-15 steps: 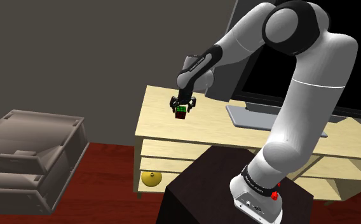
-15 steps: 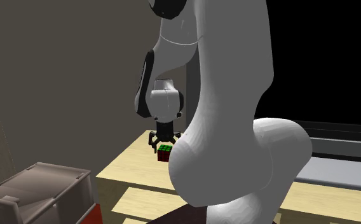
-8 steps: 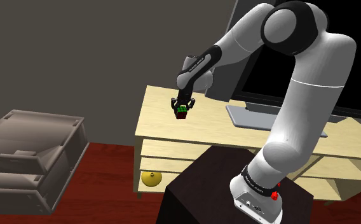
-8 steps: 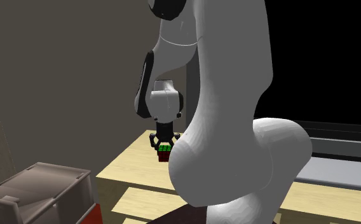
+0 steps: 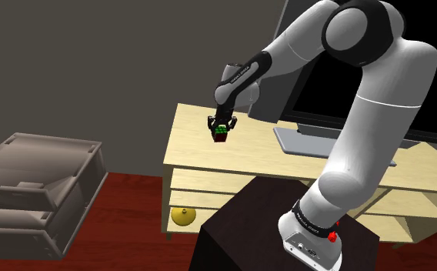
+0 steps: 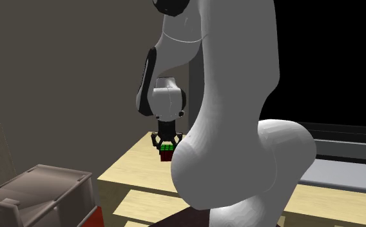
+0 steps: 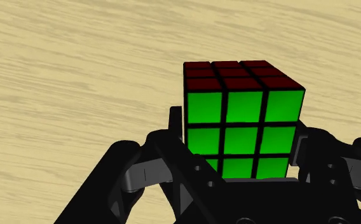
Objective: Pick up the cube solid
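Shoulder view, left to right. Grey armchair (image 5: 36, 181) on the red floor, well apart from the work. Pale wooden desk (image 5: 190, 150) next; a yellow round thing (image 5: 181, 216) sits low against its front. Over the desk's left part hangs the gripper (image 5: 222, 126), pinching the cube (image 5: 221, 131), which has green and dark red faces. Right of that, a grey monitor base (image 5: 305, 142) on the desk top, then the white arm (image 5: 363, 138) and its dark stand (image 5: 240, 231).

Wrist view: black fingers (image 7: 176, 124) press the cube's two sides; wood grain lies behind it.

Your read: grasp made, and the cube looks clear of the desk top, though no gap shows plainly. Left for you: confirm the lift, gain height, watch for slip.
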`<state>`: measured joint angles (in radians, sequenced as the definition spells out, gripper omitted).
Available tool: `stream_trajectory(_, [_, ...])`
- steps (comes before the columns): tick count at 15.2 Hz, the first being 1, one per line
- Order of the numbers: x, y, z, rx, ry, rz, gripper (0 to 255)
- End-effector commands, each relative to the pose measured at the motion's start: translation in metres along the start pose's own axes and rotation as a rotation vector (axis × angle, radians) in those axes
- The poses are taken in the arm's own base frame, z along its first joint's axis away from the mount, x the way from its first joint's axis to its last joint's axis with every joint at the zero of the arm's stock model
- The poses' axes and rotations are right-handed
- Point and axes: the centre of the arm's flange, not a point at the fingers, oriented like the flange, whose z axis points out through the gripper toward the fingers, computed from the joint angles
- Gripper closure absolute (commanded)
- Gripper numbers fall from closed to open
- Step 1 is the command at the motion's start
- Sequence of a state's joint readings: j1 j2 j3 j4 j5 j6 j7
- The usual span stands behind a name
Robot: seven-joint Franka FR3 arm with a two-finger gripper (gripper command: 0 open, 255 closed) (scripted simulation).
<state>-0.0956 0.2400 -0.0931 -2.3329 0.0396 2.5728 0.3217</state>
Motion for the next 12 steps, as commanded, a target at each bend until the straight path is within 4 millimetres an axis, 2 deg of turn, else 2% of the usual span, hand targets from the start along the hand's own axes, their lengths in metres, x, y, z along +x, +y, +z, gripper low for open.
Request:
stream_trajectory(1, [0.000, 0.000, -0.010, 0.000, 0.000, 0.000, 255])
stream_trajectory(11, [0.000, 0.000, -0.063, 0.000, 0.000, 0.000, 255])
stream_trajectory(12, [0.000, 0.000, -0.064, 0.000, 0.000, 0.000, 255])
